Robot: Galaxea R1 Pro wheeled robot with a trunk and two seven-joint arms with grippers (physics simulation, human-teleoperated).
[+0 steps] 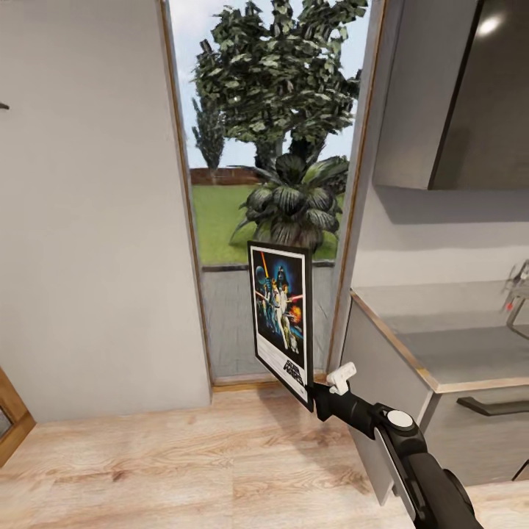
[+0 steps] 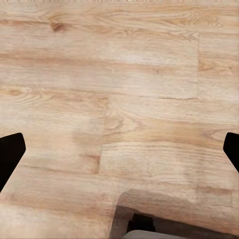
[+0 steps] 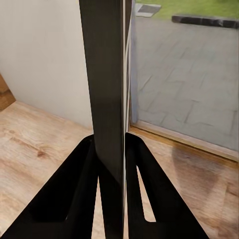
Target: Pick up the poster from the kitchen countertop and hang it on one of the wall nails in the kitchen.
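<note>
My right gripper (image 1: pixel 317 397) is shut on the lower corner of the poster (image 1: pixel 281 316), holding it upright above the wood floor. Its dark blue artwork with figures and its white border face me, in front of the tall window. In the right wrist view the poster (image 3: pixel 102 74) appears edge-on, clamped between the two black fingers (image 3: pixel 74 189). The grey countertop (image 1: pixel 441 345) runs along the right, its faucet (image 1: pixel 518 290) at the edge of view. A tiny dark stud (image 1: pixel 3 106) projects from the light grey wall at far left. My left gripper (image 2: pixel 119 154) is open over bare floor.
A tall window (image 1: pixel 272 147) with plants outside stands straight ahead, between the grey wall (image 1: pixel 88 220) and the cabinets. An upper cabinet (image 1: pixel 455 88) hangs above the counter. A wooden frame corner (image 1: pixel 11 415) juts in at lower left.
</note>
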